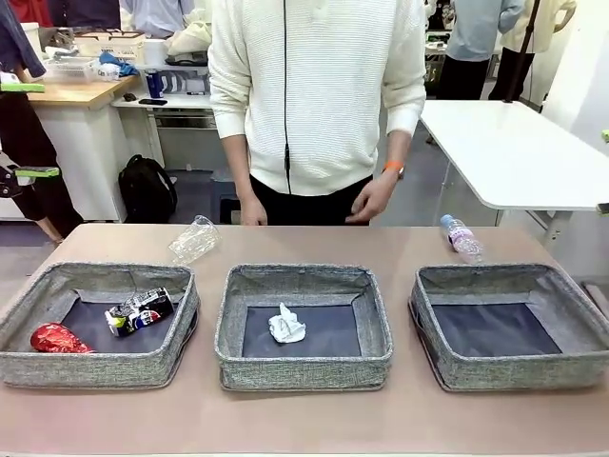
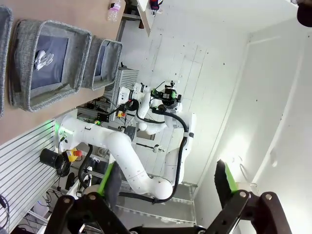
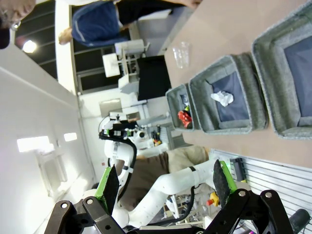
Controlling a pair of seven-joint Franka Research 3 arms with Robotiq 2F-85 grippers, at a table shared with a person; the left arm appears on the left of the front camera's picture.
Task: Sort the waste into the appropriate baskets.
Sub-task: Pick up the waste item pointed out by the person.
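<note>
The left tool [image 2: 166, 170] and the right tool [image 3: 165, 170] both hang high off the light brown desk [image 1: 314, 243]. Each has its green-padded fingers wide apart with nothing between them.

Three shallow grey woven fabric baskets line the near edge. The left basket [image 1: 95, 367] holds a crushed red can [image 1: 57, 338] and a dark multicoloured can [image 1: 140, 311]. The middle basket [image 1: 304, 367] holds a small white paper ball [image 1: 286, 325], and the right basket [image 1: 519, 371] holds nothing.

Two things are not yet sorted. A crumpled clear plastic container [image 1: 194, 239] lies toward the far left corner, just beyond the left basket. A pink-labelled clear plastic bottle [image 1: 461, 238] lies toward the far right corner, just beyond the right basket. Both look bound for the right basket.

The bottle suits the right tool. It should come down over the label with its fingers across the body rather than along it, since the bottle can roll. It should close gently, because thin plastic buckles. The person's hand [image 1: 371, 202] hangs at the far edge near the bottle, so an approach from the near side is safer.
</note>
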